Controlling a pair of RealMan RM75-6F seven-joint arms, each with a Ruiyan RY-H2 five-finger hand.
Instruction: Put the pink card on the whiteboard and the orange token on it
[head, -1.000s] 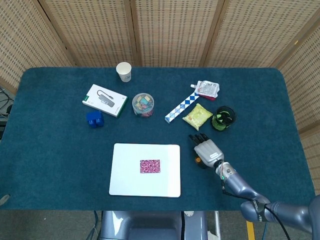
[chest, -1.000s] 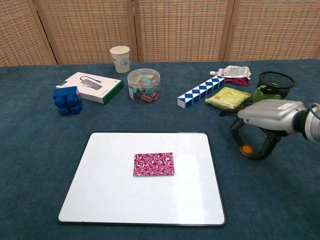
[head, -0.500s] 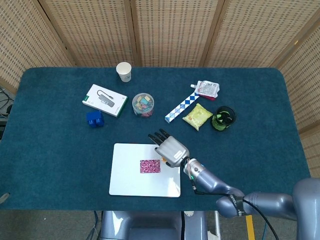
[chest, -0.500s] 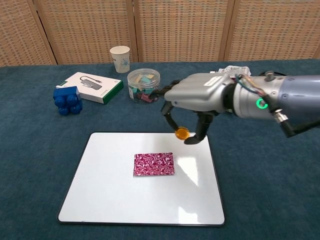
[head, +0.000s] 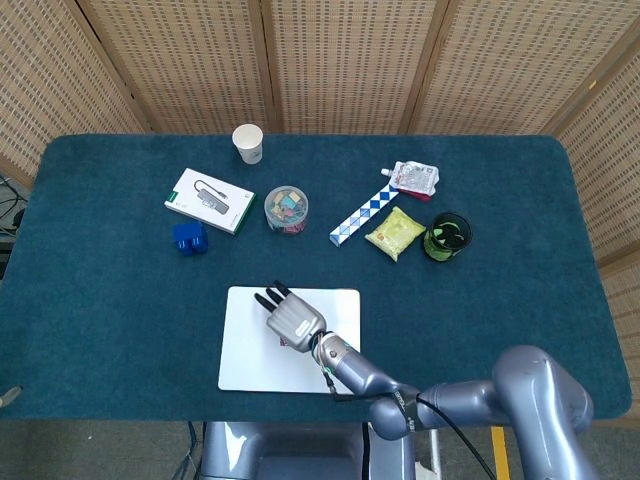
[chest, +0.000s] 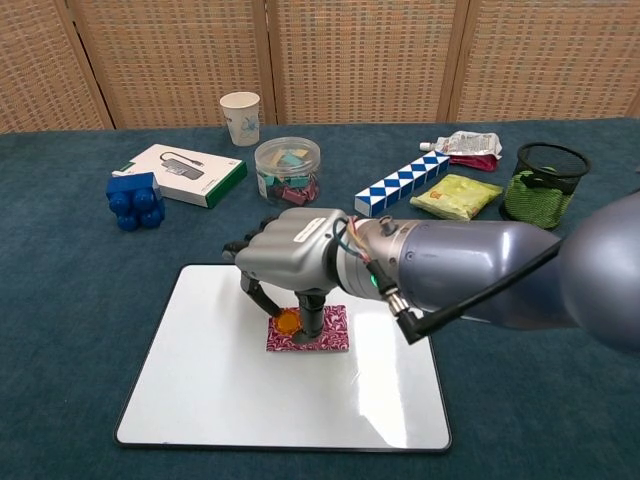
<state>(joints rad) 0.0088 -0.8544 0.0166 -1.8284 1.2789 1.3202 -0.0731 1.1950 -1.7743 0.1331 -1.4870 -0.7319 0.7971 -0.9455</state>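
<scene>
While my right hand (chest: 290, 262) pinches the token (chest: 288, 321) just over the card (chest: 325, 331) at mid-frame, letting go unevenly could roll it onto bare whiteboard (chest: 190, 380).

pink card (chest: 322, 331): mostly covered by right hand (chest: 290, 256) | head view: orange token (chest: 288, 322) hidden under hand

The whiteboard (chest: 200, 400) lies at the front of the surface (chest: 60, 300). The card (chest: 335, 332) lies on the whiteboard. The right hand (chest: 290, 255) is above the card, its fingers (chest: 311, 318) pinching the token (chest: 288, 322) over it.
</scene>
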